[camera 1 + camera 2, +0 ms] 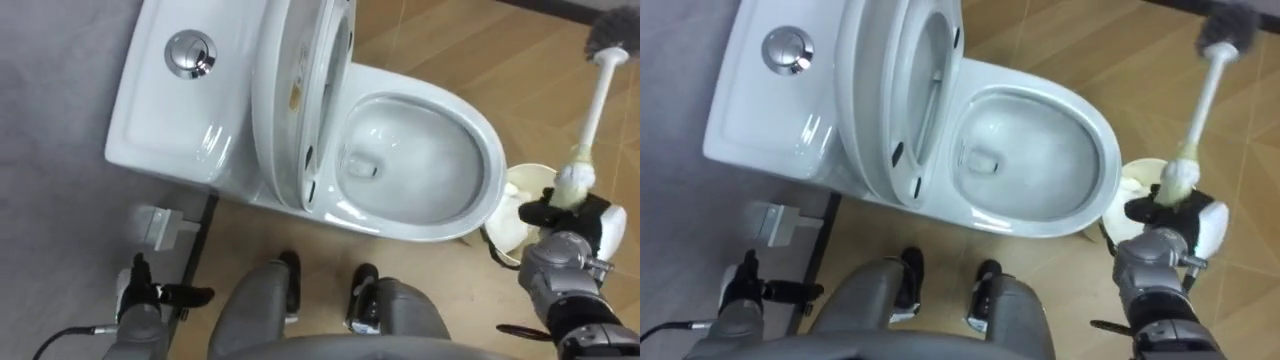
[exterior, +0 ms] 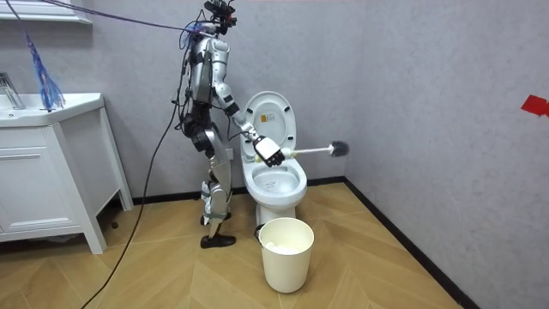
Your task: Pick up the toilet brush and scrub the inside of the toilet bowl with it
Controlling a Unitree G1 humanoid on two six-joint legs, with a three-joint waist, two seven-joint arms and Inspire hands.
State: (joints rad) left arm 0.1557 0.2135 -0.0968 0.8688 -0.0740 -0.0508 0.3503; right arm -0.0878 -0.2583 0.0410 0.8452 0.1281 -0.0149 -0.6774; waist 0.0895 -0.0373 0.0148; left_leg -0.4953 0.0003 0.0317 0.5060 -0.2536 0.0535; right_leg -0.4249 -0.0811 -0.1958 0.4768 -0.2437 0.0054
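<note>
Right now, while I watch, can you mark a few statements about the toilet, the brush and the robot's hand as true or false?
1. The white ceramic toilet has its lid raised. True.
2. The grey bristle head of the long white toilet brush is down inside the toilet. False: it is in the air past the toilet's rim, over the wooden floor.
3. The robot's right hand is curled round the brush's handle. True.
4. The round white bin stands on top of the toilet. False: it stands on the floor in front of it.
</note>
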